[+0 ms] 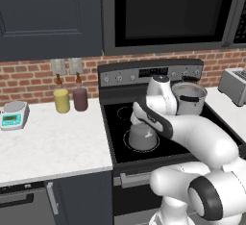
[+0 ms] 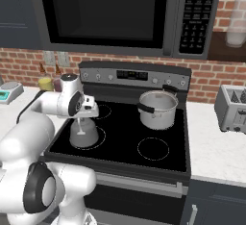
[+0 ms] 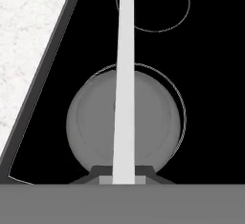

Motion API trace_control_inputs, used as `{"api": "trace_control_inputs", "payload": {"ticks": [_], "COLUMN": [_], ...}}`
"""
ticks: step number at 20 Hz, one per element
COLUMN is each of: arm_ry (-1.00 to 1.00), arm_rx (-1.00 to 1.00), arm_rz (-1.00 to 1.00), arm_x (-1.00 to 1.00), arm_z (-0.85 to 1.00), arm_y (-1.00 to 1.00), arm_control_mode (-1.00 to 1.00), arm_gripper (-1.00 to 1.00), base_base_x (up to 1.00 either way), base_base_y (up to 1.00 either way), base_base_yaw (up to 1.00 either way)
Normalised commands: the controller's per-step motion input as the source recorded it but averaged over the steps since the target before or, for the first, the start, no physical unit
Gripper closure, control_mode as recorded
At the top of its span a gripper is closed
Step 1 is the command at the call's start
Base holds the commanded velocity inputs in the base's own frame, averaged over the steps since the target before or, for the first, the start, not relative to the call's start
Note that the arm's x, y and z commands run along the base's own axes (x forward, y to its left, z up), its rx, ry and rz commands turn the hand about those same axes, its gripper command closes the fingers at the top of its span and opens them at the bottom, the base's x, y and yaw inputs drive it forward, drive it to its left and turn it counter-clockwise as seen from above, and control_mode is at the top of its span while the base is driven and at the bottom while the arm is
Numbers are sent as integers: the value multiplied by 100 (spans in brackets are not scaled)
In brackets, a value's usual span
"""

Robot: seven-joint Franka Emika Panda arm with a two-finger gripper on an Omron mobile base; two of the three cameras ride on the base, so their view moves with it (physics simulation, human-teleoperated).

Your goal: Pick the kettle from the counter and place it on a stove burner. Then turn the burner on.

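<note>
The dull-grey kettle (image 1: 142, 138) (image 2: 84, 135) (image 3: 91, 122) is over the large outlined stove burner (image 3: 180, 104) at the front left of the black cooktop (image 1: 178, 144). It is still held a little above the glass. Its thin arched handle (image 3: 125, 74) runs straight up from between my fingertips. My gripper (image 1: 142, 124) (image 2: 82, 123) (image 3: 122, 177) hangs directly over the kettle, shut on that handle. The white counter (image 1: 53, 142) lies to the left of the stove.
A bigger steel pot (image 1: 189, 98) (image 2: 157, 108) stands on the back right burner. A smaller outlined circle (image 3: 153, 5) lies behind the kettle. The knob panel (image 2: 134, 76) runs along the stove's back. Two bottles (image 1: 71, 99), a scale (image 1: 13, 114) and a toaster (image 2: 233, 107) stand on the counters.
</note>
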Motion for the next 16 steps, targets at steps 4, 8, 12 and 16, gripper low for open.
{"api": "trace_control_inputs", "payload": {"ticks": [4,8,12,16], "arm_ry": [0,0,0,0], "arm_rx": [0,0,0,0], "arm_rz": [0,0,0,0], "arm_x": [19,24,1,0], "arm_z": [0,0,-15,-37], "arm_y": [0,0,0,0], "arm_control_mode": [-100,-100,-100,-100], "arm_gripper": [100,100,100,100], "base_base_x": [0,0,0,0], "base_base_y": [0,0,0,0], "base_base_yaw": [0,0,0,0]}}
